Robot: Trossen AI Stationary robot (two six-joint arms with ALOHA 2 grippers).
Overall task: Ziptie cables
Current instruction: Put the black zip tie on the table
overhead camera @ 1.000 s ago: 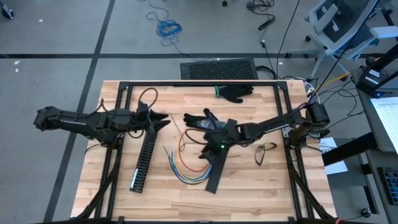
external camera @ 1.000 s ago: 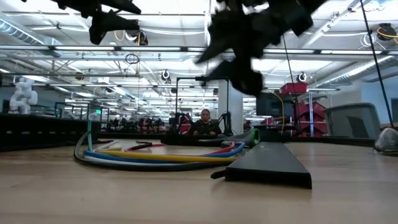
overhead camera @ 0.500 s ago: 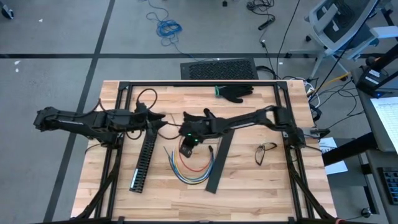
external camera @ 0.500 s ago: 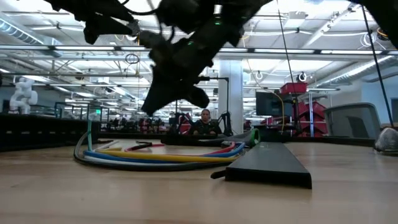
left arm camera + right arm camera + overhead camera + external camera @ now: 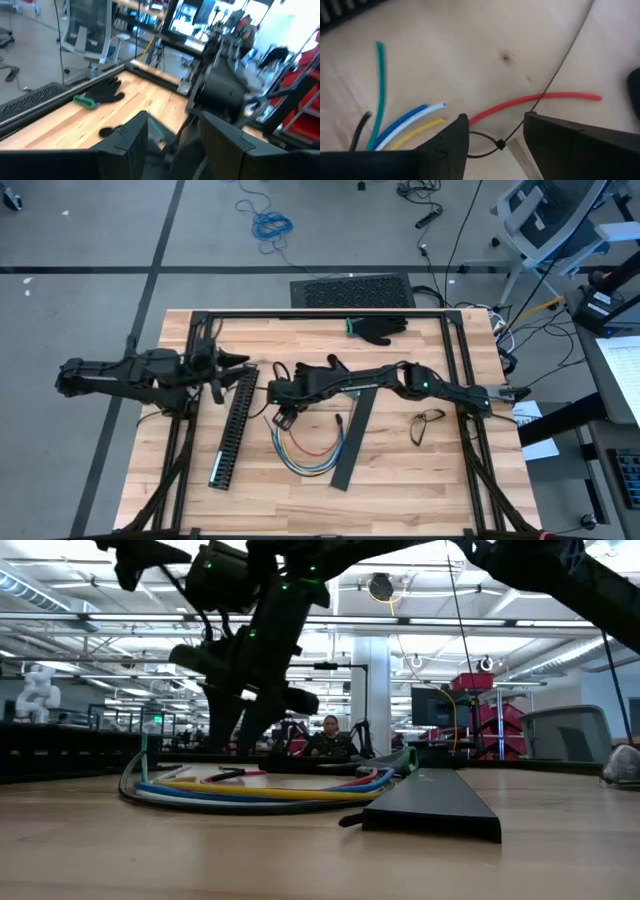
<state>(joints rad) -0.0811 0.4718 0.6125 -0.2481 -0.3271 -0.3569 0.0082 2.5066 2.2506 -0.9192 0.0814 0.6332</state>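
The cables (image 5: 305,452) are red, yellow, blue, white and green wires lying in a loose U-shaped bend on the wooden table (image 5: 420,490). In the low view the cables (image 5: 250,790) rest flat. My right gripper (image 5: 283,412) reaches across from the right and points steeply down over their free ends (image 5: 405,125), open. A thin black ziptie loop (image 5: 492,145) lies on the table between its fingers, its tail running away past the red wire (image 5: 535,99). Whether a finger touches the ziptie I cannot tell. My left gripper (image 5: 243,367) hovers open at the left, nearly level.
A long black slotted duct (image 5: 231,430) lies left of the cables and a flat black strip (image 5: 352,438) right of them. One black glove (image 5: 380,328) lies at the far edge, another (image 5: 322,370) under my right arm. Glasses (image 5: 428,420) lie at the right.
My right gripper has swept toward the table's left edge, from over the flat black strip to over the cables' free ends. It has sunk and tipped from a downward slant to steeply down. My left gripper has drawn back a little toward the left edge.
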